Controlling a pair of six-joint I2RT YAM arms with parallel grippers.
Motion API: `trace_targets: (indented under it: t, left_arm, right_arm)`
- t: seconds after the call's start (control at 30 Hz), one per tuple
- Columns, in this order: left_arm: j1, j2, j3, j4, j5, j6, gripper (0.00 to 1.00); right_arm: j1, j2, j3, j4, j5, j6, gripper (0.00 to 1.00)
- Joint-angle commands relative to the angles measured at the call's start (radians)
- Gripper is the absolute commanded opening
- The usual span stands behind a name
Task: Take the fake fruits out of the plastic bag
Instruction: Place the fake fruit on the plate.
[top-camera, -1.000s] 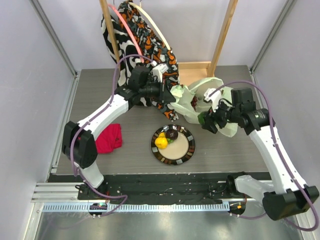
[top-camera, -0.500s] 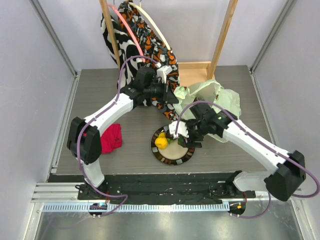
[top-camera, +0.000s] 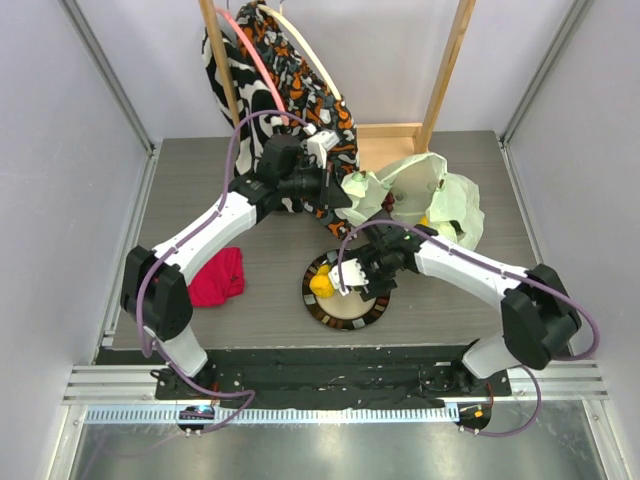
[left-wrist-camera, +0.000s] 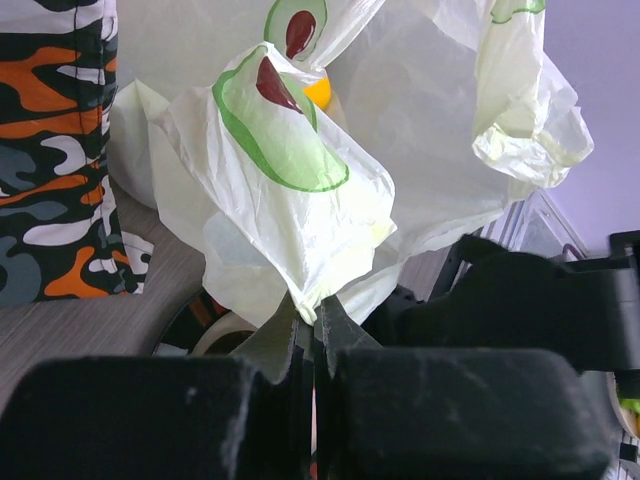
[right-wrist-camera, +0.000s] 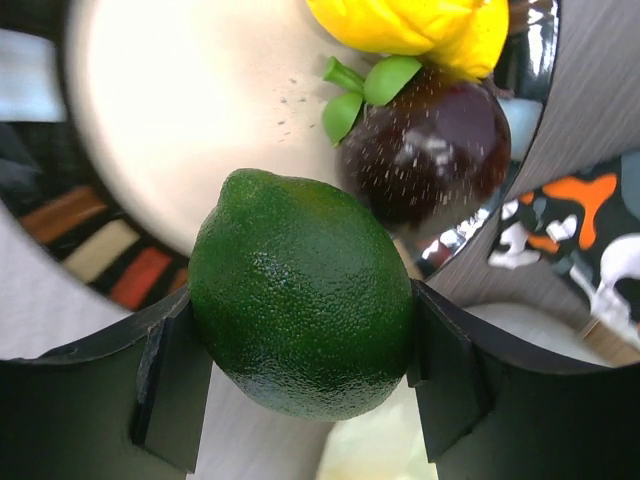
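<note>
Two fruits lie on the plate (right-wrist-camera: 170, 110): a yellow lemon (right-wrist-camera: 410, 25) and a dark purple one (right-wrist-camera: 430, 150), touching. Right gripper (right-wrist-camera: 305, 370) hangs just above, clamped on a green lime (right-wrist-camera: 300, 305), clear only in its wrist view. Farther back, left gripper (left-wrist-camera: 312, 340) is pinched tight on a fold of the plastic bag (left-wrist-camera: 300, 200); that wrist view and the top view show an orange fruit (left-wrist-camera: 318, 92) inside.

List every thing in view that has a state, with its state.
left gripper: shut on a fold of the bag
bag: pinched and lifted, not empty
orange fruit: inside the bag
right gripper: shut on the lime
lime: held over the plate
lemon: lying on the plate
dark fruit: on the plate, beside the lemon
plate: flat on the table
</note>
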Motion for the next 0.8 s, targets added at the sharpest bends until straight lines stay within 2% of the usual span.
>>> trace_targets:
  t: [0.0, 0.07, 0.1, 0.13, 0.23, 0.3, 0.43, 0.57, 0.63, 0.7, 0.77]
  left_arm:
    - [0.007, -0.042, -0.006, 0.006, -0.005, 0.023, 0.0]
    - [0.007, -0.042, -0.006, 0.011, -0.005, 0.023, 0.0]
    - [0.007, -0.042, -0.006, 0.013, -0.005, 0.023, 0.0]
    - [0.006, -0.042, -0.004, 0.013, -0.006, 0.023, 0.0]
    - [0.006, -0.041, -0.004, 0.013, -0.006, 0.024, 0.0]
    - [0.007, -0.041, -0.007, 0.016, -0.003, 0.023, 0.0]
    - [0.006, -0.041, -0.013, 0.025, 0.008, 0.014, 0.0]
    - [0.007, -0.035, -0.007, 0.036, 0.021, 0.003, 0.0]
    - [0.006, -0.032, -0.006, 0.039, 0.024, 0.001, 0.0]
    - [0.006, -0.027, -0.007, 0.048, 0.028, -0.002, 0.0]
    - [0.007, -0.027, -0.013, 0.054, 0.032, -0.006, 0.0]
  right_arm:
    - [0.01, 0.062, 0.009, 0.105, 0.072, -0.131, 0.37]
    - [0.008, 0.083, 0.011, 0.126, 0.075, -0.159, 0.41]
    - [0.01, 0.085, 0.005, 0.146, 0.074, -0.159, 0.54]
    - [0.01, 0.082, -0.006, 0.171, 0.072, -0.159, 0.62]
    - [0.011, 0.07, -0.075, 0.263, 0.084, -0.188, 0.78]
    - [0.01, 0.047, -0.093, 0.286, 0.109, -0.196, 0.99]
    - [0.008, -0.063, -0.106, 0.266, 0.089, -0.133, 1.0]
    - [0.01, -0.24, -0.049, 0.125, 0.031, -0.044, 1.0]
    - [0.01, -0.356, -0.016, 0.122, 0.037, 0.112, 1.0]
    - [0.0, -0.427, -0.009, 0.232, 0.073, 0.334, 1.0]
    - [-0.003, -0.482, 0.008, 0.235, 0.113, 0.393, 1.0]
